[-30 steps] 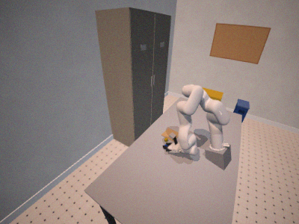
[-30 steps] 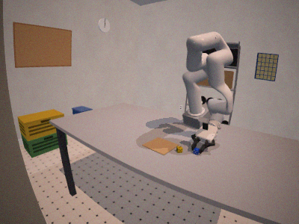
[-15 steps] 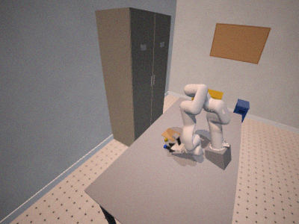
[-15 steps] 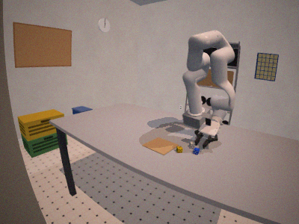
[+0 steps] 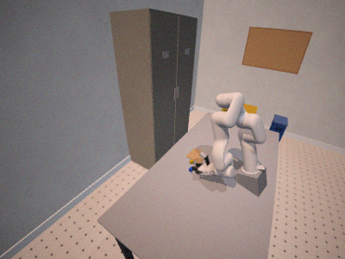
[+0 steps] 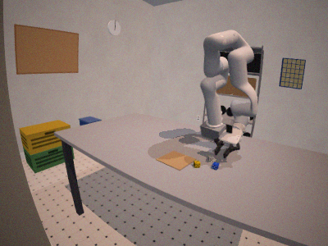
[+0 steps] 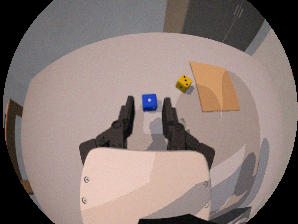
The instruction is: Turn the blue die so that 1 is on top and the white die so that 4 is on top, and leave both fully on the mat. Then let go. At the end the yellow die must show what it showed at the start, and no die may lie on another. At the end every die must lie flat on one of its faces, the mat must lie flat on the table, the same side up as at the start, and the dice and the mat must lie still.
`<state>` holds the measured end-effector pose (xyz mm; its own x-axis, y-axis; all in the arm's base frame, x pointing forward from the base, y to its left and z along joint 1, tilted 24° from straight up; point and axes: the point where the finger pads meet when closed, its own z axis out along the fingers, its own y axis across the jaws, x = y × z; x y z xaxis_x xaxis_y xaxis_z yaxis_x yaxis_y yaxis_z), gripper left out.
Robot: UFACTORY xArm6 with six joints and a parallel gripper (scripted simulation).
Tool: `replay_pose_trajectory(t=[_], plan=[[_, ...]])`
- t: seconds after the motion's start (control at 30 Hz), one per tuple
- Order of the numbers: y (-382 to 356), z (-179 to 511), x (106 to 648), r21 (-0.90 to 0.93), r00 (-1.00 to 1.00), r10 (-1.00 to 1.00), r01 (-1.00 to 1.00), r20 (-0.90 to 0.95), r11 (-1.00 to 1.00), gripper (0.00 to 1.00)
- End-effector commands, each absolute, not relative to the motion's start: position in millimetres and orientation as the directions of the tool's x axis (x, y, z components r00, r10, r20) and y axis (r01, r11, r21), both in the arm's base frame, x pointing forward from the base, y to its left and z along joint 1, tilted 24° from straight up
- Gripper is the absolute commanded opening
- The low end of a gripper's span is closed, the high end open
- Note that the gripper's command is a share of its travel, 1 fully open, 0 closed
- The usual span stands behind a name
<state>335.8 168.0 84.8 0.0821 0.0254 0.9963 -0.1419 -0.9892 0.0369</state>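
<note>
Arm: white six-joint robot arm (image 6: 213, 86), folded over and reaching down to the grey table top (image 6: 123, 135); mounted on a grey block base (image 5: 259, 183).
Gripper: black two-finger gripper (image 6: 221, 153) hanging clear above the table, tips pointing down and tilted forward.
Fingers: black fingers spread partway, parallel, pinching nothing; open air between the pads.
Blue die: small blue cube (image 7: 149, 102) flat on the bare table, below and just beyond the fingertips; seen from the wrist in line with the gap between them, touching neither. Off the mat.
Blue die face: light mark on the side toward the wrist camera – a single white pip.
Yellow die: small yellow cube (image 7: 184, 83) on the table, just beside the mat's near edge, not on it. Near the blue die, apart from it.
Mat: thin flat tan rectangular mat (image 6: 176, 160) lying flat on the table, with no die on it; beyond the yellow die as seen from the wrist.
Room – background: tall grey two-door cabinet (image 5: 166, 78) beside the table; stacked yellow and green crates (image 6: 43, 145) on the dotted floor.
</note>
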Motion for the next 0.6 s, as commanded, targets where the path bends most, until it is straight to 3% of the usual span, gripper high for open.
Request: replay_pose_trajectory(t=[0.0,0.57], plan=[[171,108,326,0.036,0.083,0.024,-0.142,0.996,-0.989,0.42],[171,120,323,0.036,0.126,0.018,-0.147,0.992,-0.989,0.42]])
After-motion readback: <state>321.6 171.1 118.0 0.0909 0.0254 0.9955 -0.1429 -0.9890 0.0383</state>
